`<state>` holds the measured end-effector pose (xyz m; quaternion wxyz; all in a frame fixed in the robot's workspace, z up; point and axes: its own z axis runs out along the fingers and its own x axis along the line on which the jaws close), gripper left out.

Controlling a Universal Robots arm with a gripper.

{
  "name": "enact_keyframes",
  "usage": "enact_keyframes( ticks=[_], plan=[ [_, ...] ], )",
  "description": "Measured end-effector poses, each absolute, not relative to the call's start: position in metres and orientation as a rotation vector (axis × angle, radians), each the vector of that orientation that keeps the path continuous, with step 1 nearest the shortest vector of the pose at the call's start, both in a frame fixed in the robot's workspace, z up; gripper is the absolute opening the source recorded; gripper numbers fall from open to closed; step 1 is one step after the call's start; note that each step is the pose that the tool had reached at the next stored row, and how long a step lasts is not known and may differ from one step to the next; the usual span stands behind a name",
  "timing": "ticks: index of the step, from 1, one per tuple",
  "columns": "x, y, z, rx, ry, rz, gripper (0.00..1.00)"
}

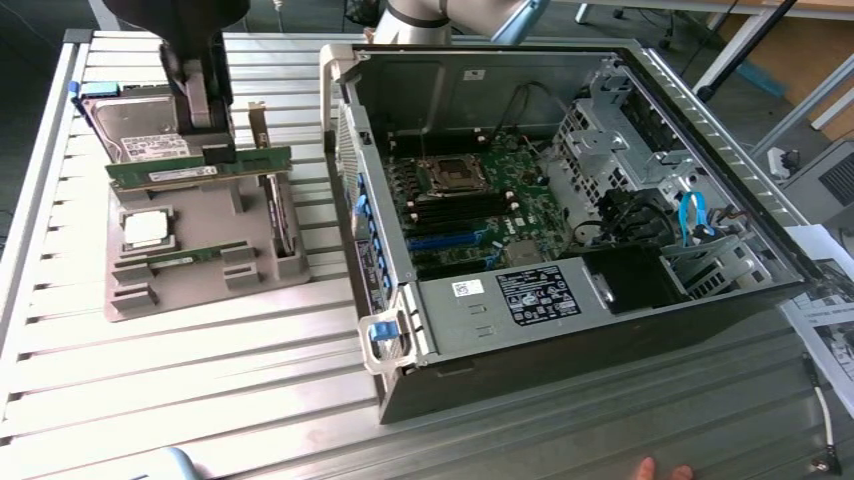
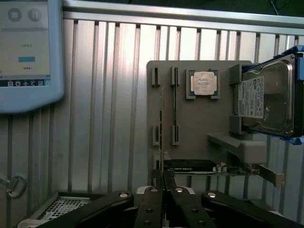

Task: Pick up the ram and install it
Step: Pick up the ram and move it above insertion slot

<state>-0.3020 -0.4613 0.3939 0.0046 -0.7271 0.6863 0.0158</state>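
Note:
My gripper point(image 1: 214, 148) is shut on the ram point(image 1: 200, 167), a thin green strip with small chips and a white label. It holds the strip level, just above the grey parts holder point(image 1: 200, 285) at the exterior view's left. In the wrist view the ram point(image 2: 161, 137) shows edge-on as a thin line, and the gripper point(image 2: 164, 181) has its black fingers pressed on it, over the holder point(image 2: 199, 123). The open computer case point(image 1: 441, 330) lies at the exterior view's right. Its motherboard point(image 1: 470, 195) is exposed, with dark memory slots point(image 1: 461, 208).
The holder also carries a hard drive point(image 1: 134, 122), a square silver processor point(image 1: 146, 229), a second green strip point(image 1: 176, 257) and a dark expansion card point(image 1: 275, 215). A tablet screen point(image 2: 26, 52) lies on the slatted metal table. A person's fingertips point(image 1: 661, 468) show at the near edge.

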Motion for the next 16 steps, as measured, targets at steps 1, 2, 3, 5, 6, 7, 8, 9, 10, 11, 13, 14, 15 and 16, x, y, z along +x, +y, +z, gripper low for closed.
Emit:
enact_keyframes(
  ticks=[1,2,3,5,6,7,8,9,10,11,13,14,15,16],
  plan=[
    [-0.299,-0.461,0.394,-2.278,2.150,0.050,0.12],
    [-0.295,-0.461,0.394,-2.278,2.150,0.050,0.12],
    [-0.292,-0.461,0.394,-2.278,2.150,0.050,0.12],
    [-0.286,-0.461,0.394,-2.278,2.150,0.050,0.12],
    [-0.283,-0.461,0.394,-2.278,2.150,0.050,0.12],
    [-0.279,-0.461,0.394,-2.278,2.150,0.050,0.12],
    [-0.276,-0.461,0.394,-2.278,2.150,0.050,0.12],
    [-0.273,-0.461,0.394,-2.278,2.150,0.050,0.12],
    [-0.270,-0.461,0.394,-2.278,2.150,0.050,0.12],
    [-0.266,-0.461,0.394,-2.278,2.150,0.050,0.12],
    [-0.261,-0.461,0.394,-2.278,2.150,0.050,0.12],
    [-0.257,-0.461,0.394,-2.278,2.150,0.050,0.12],
    [-0.254,-0.462,0.394,-2.278,2.150,0.050,0.12],
    [-0.251,-0.462,0.394,-2.278,2.150,0.050,0.12]
  ],
)
